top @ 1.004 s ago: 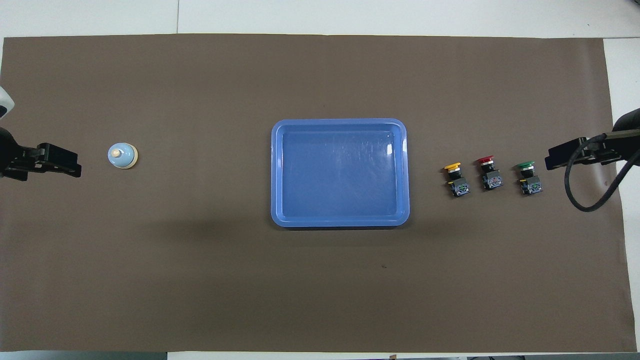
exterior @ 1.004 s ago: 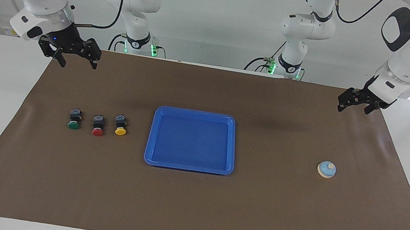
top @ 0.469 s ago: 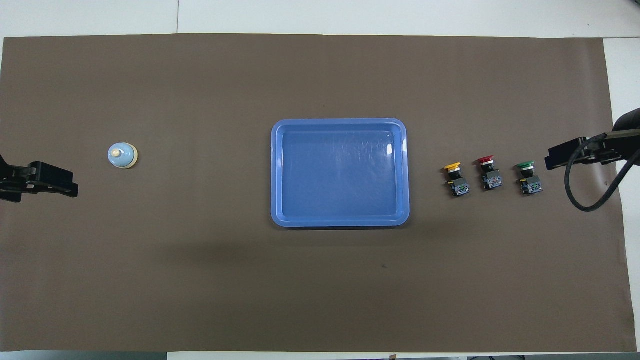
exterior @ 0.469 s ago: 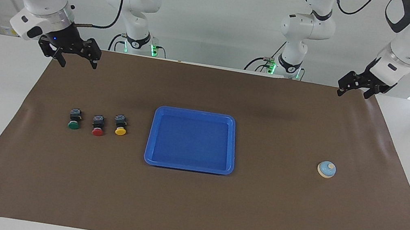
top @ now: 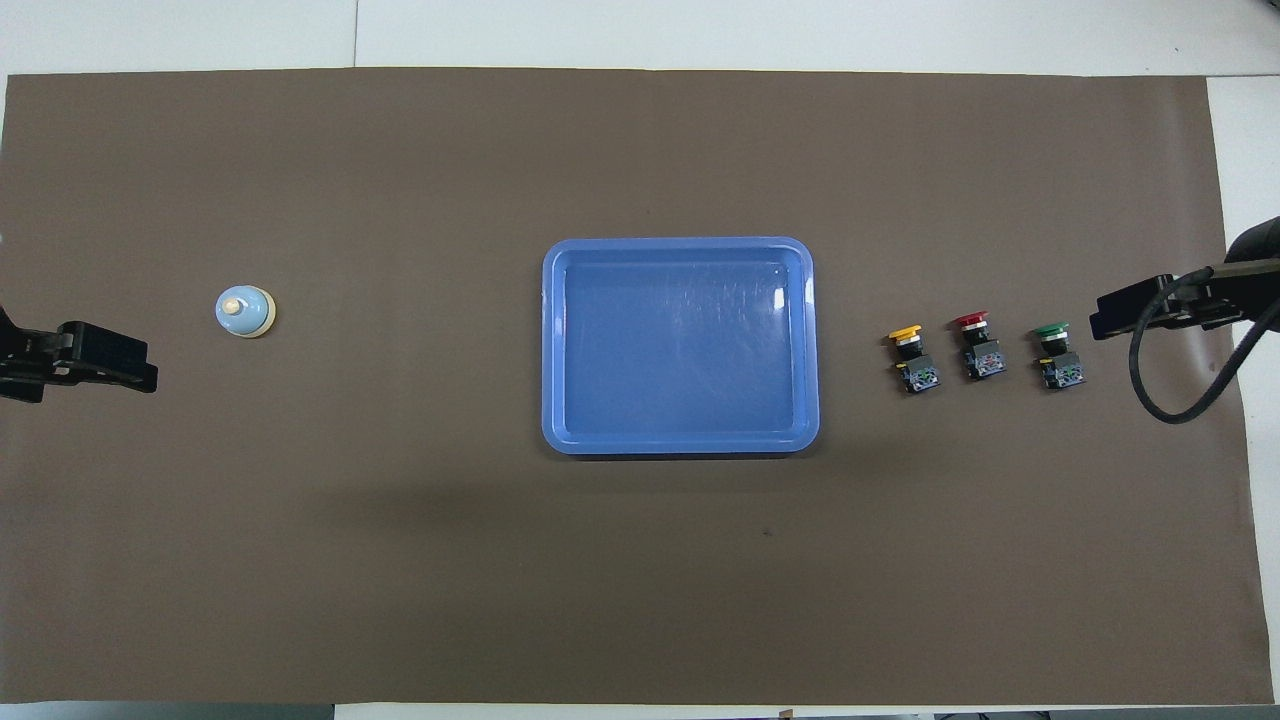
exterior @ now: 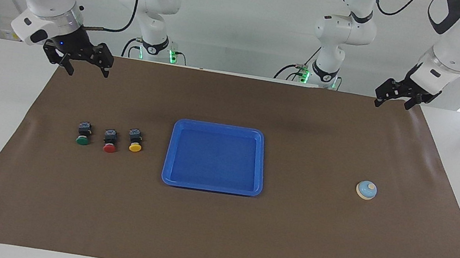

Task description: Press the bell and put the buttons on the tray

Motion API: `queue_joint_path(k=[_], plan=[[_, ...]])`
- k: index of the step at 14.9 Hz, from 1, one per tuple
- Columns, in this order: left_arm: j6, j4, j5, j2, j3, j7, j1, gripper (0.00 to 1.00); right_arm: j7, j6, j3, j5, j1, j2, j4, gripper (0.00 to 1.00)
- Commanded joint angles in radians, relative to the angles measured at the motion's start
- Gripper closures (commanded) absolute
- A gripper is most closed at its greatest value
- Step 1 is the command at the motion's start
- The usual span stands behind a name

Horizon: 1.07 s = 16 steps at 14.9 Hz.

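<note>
The bell, a pale blue dome with a cream knob, is sitting untouched on the brown mat toward the left arm's end of the table, about midway between the mat's robot-side edge and its outer edge, while the empty blue tray is lying at the mat's centre. The three push-button switches are resting in a row toward the right arm's end, level with the tray: the yellow button just beside the tray, the red button in the middle and the green button closest to the mat's short edge. The left gripper is hanging with its jaws spread and empty over the middle of the mat's short edge at the bell's end, well apart from the bell. The right gripper is waiting, likewise spread and empty, over the corresponding spot at the buttons' end. Nothing appears done yet, so the right gripper going to the buttons is probably the next step. Ringing the bell well likely calls for the left gripper travelling out over the dome, centring above the cream knob, then coming straight down with a fingertip on the knob rather than on the sloping blue shell, where it could slide off or shove the light bell along the mat. A short, vertical press and a clean lift should leave the bell where it stands.
</note>
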Motion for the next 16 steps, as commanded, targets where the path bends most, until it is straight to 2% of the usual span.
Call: queue_joint_path(k=[1, 3, 5, 8, 13, 16], plan=[[0.008, -0.005, 0.008, -0.010, 0.004, 0.029, 0.010, 0.00, 0.019, -0.006, 0.005, 0.001, -0.001, -0.001, -0.001, 0.00], [-0.006, -0.006, 0.021, -0.006, 0.001, 0.031, -0.003, 0.00, 0.010, -0.001, 0.007, 0.001, -0.001, -0.001, 0.001, 0.00], [-0.021, 0.050, 0.024, 0.019, -0.010, 0.031, -0.005, 0.00, 0.011, 0.028, 0.007, 0.002, -0.006, -0.001, -0.011, 0.00], [-0.008, 0.014, 0.023, 0.004, -0.010, 0.029, -0.005, 0.00, -0.027, 0.166, 0.007, 0.008, -0.070, 0.031, -0.122, 0.00], [-0.011, 0.017, 0.023, 0.004, -0.007, 0.021, 0.004, 0.00, -0.067, 0.361, 0.005, 0.007, -0.090, 0.165, -0.160, 0.00], [-0.011, 0.017, 0.023, 0.002, -0.007, 0.021, 0.009, 0.00, -0.073, 0.545, 0.003, 0.005, -0.105, 0.145, -0.312, 0.00]])
